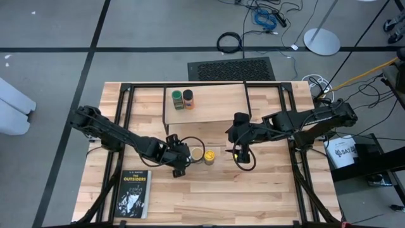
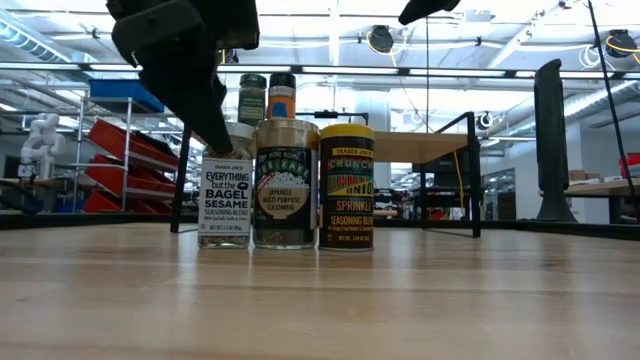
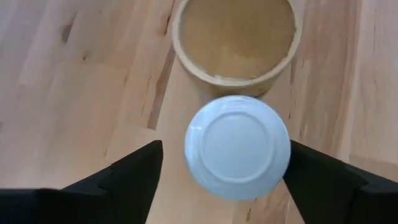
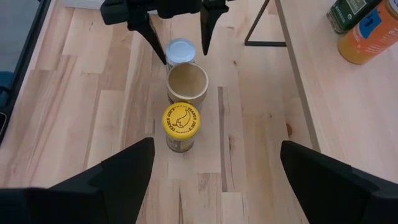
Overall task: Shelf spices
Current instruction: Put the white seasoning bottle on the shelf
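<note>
Three spice jars stand in a row on the table: white lid (image 3: 237, 146), tan lid (image 4: 186, 82) and yellow lid (image 4: 181, 119). My left gripper (image 1: 181, 159) is open and tipped down over the white-lidded jar (image 2: 225, 195), one finger on each side of its lid. A green-lidded jar (image 1: 177, 96) and a black-lidded orange jar (image 1: 188, 99) stand on the shelf (image 1: 218, 107) at the far middle. My right gripper (image 1: 239, 154) hangs open above the table, right of the yellow-lidded jar, with nothing between its fingers. My left gripper comes at the white lid slanting down from the table's left. A clear gap shows beside one finger (image 3: 134, 174). The other finger (image 3: 311, 177) lies close by the lid's rim (image 3: 285, 152); whether it touches I cannot tell. The jar stands upright on the table.
A book (image 1: 134, 194) lies flat near the front left corner. The shelf's thin black legs (image 4: 261, 25) stand just beyond the jar row. Bare wood lies in front of the jars and to the right.
</note>
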Controlling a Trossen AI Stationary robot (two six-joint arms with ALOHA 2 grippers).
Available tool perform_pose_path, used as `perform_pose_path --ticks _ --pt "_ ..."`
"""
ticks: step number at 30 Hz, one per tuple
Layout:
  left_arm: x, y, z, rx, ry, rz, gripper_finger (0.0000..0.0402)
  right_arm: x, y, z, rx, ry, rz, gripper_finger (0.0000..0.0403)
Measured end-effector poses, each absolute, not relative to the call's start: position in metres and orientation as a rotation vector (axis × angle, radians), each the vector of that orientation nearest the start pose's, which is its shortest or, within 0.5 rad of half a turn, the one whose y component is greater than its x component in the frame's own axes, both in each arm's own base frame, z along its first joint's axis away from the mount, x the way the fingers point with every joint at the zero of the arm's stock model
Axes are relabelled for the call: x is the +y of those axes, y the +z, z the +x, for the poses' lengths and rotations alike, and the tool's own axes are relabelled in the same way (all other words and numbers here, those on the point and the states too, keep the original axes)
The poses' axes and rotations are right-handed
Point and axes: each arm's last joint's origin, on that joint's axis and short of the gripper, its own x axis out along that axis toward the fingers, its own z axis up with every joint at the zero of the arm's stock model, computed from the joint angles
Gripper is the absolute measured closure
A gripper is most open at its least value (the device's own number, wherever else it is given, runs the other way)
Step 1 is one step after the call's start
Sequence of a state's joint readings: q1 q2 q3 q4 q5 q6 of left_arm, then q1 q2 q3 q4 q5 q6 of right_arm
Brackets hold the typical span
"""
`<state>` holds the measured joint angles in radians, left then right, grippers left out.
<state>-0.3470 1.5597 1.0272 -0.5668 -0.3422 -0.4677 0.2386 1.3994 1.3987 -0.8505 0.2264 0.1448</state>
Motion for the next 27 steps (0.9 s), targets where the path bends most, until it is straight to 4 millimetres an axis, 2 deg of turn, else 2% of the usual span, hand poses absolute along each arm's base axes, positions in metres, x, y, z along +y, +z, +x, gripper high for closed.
perform_pose_path --ticks 12,22,27 --pt "-0.095 0.21 0.291 0.973 0.215 -0.064 0.0188 0.061 0.351 0.277 0.825 -0.049 -0.063 0.0066" --pt "-0.097 0.213 0.292 1.004 0.153 -0.063 0.0189 0.061 0.351 0.277 0.825 -0.05 -0.064 0.0066" --pt "-0.097 0.23 0.288 1.044 0.123 -0.041 0.0189 0.061 0.351 0.277 0.825 -0.05 -0.064 0.0066"
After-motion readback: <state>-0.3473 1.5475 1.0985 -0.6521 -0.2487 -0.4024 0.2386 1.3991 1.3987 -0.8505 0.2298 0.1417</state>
